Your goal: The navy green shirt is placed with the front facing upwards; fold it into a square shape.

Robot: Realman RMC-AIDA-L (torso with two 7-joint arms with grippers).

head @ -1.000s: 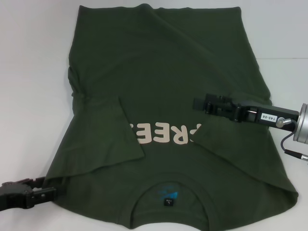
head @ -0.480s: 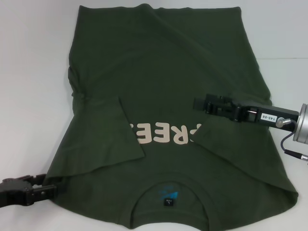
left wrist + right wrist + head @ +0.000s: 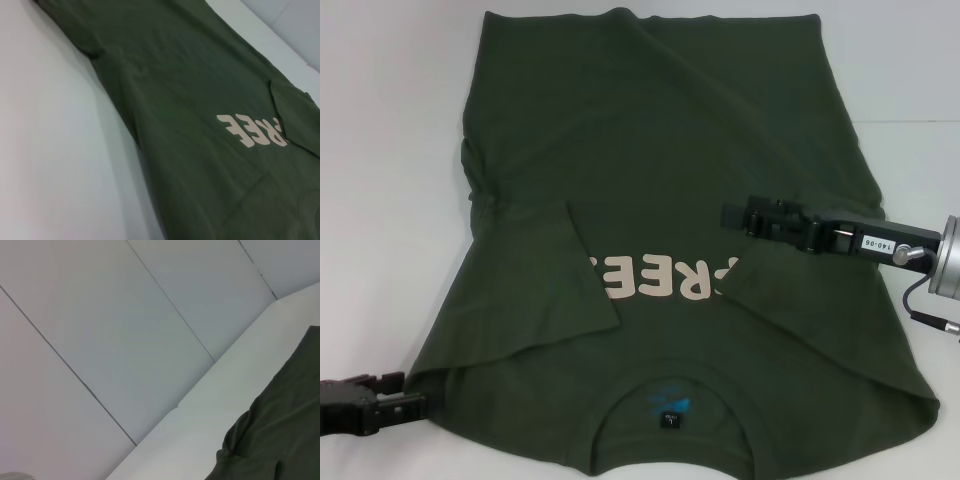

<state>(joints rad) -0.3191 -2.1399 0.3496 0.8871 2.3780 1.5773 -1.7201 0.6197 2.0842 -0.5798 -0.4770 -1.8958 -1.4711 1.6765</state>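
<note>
Right now the shirt (image 3: 660, 200) lies spread on the white table (image 3: 380, 150), front up, and both sleeves look already folded in over the body: the left sleeve flap (image 3: 555, 285) covers the end of the cream lettering (image 3: 665, 277) and the right side lies diagonally across the start of it. The collar with its blue label (image 3: 670, 408) is at the near edge, closest to the robot, and the hem is at the far edge, so the long axis runs straight away from the robot, neck end nearest.

The left gripper (image 3: 405, 406) sits low at the near left corner, right at the shoulder edge of the cloth; its fingers are spread. The right gripper (image 3: 732, 216) hovers over the right half of the shirt near the start of the lettering, and whether its fingers are spread or pressed together I cannot tell.

My judgement is that the lengthwise fold is next. To do it well, each gripper should pinch one near corner, catching every layer so the tucked sleeves do not slip out. Both corners should rise together and travel evenly toward the hem, keeping the near edge taut and square to the long axis, then be laid flat so the edges line up
</note>
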